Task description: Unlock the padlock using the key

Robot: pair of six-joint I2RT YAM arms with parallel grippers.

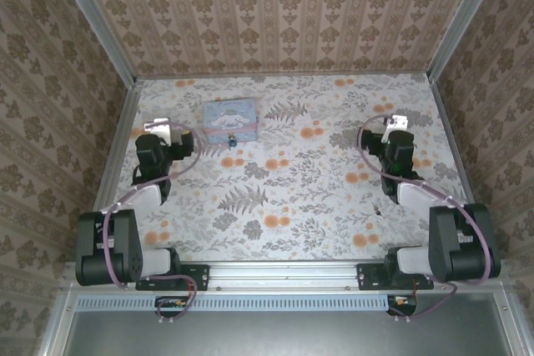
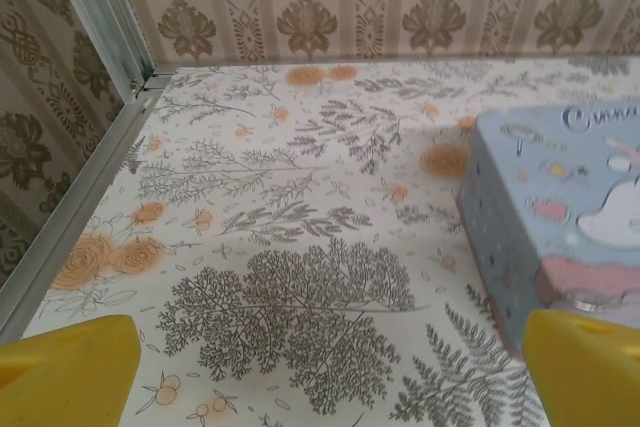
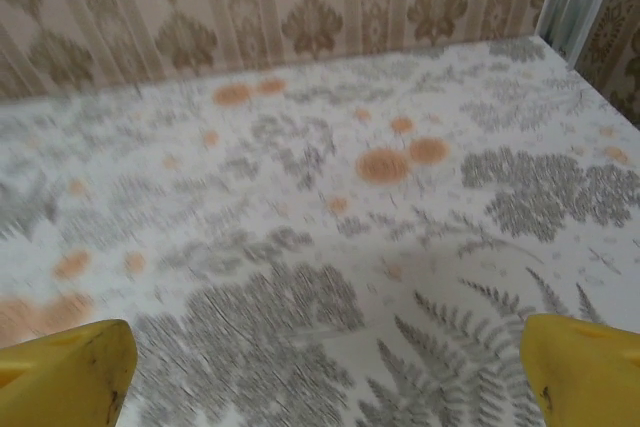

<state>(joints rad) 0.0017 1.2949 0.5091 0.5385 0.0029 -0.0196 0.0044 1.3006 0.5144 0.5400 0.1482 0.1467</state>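
Observation:
The padlock (image 1: 229, 141) is a tiny dark speck with a bluish body, lying against the near side of a pale blue tin (image 1: 232, 118) at the back left of the table. My left gripper (image 1: 161, 128) sits left of the tin. Its yellow fingertips (image 2: 70, 372) stand wide apart over bare cloth, so the left gripper (image 2: 330, 377) is open and holds nothing; the tin (image 2: 560, 217) lies just right of it. My right gripper (image 1: 394, 122) is far right, and the right gripper (image 3: 325, 377) is open and empty. A small dark item (image 1: 380, 212), too small to identify, lies by the right arm.
A floral cloth (image 1: 284, 198) covers the table. Wallpapered walls with metal corner posts (image 1: 92, 22) close in the back and both sides. The table's left edge rail (image 2: 70, 217) runs close beside the left gripper. The right wrist view is blurred.

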